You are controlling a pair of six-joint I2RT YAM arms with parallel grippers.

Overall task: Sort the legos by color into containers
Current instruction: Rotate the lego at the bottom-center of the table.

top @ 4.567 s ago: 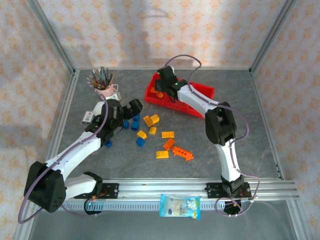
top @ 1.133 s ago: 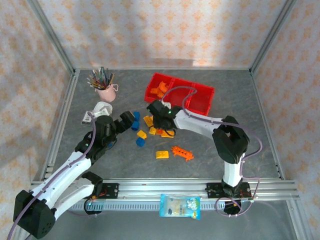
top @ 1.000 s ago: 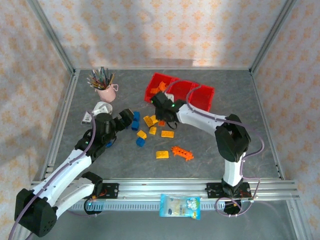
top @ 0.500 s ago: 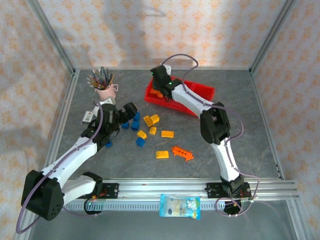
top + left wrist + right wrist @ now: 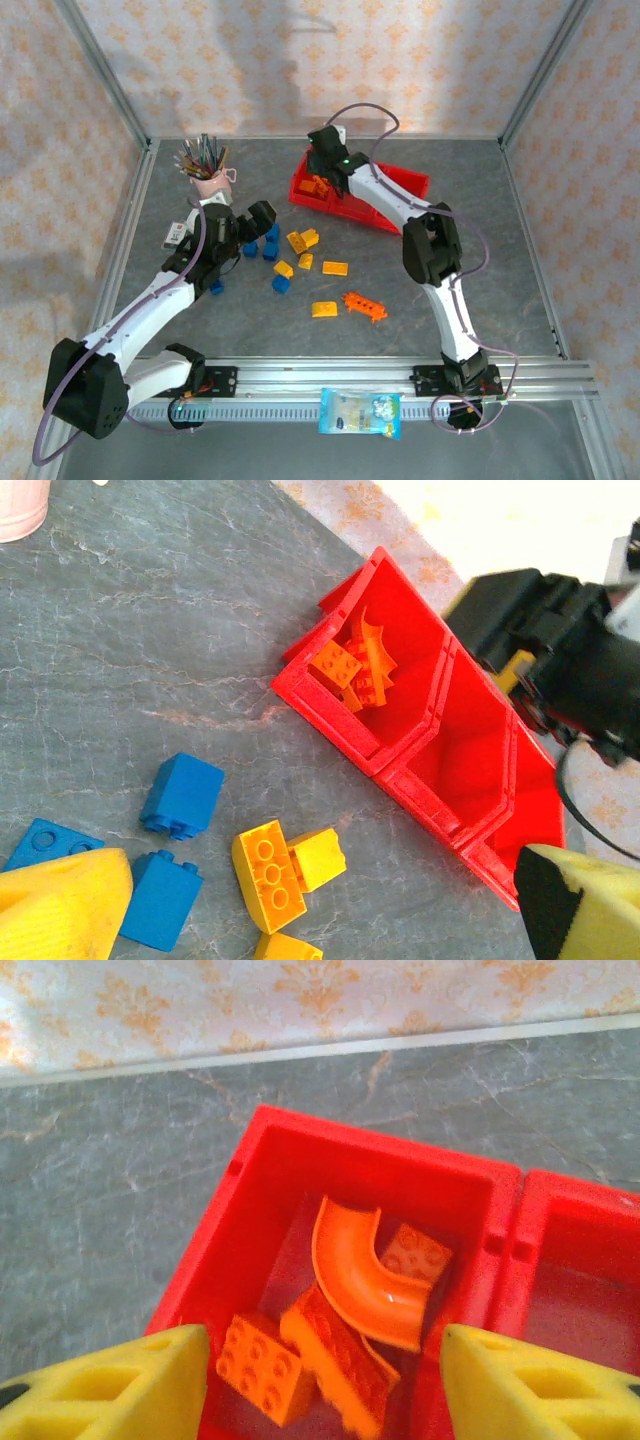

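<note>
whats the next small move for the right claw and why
Probably raise the right claw clear of the end bin. Its jaws stand open with nothing between them, and the orange bricks lie loose on the bin floor below. That would free it to go for the long orange brick out on the table.

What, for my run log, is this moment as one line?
right claw: open above end bin of red plastic tray | contents: orange plastic toy bricks | left claw: open near blue plastic bricks

Top camera high, rear, facing down; wrist cameras close, oblique; all share red bins [image 5: 370,1142]
</note>
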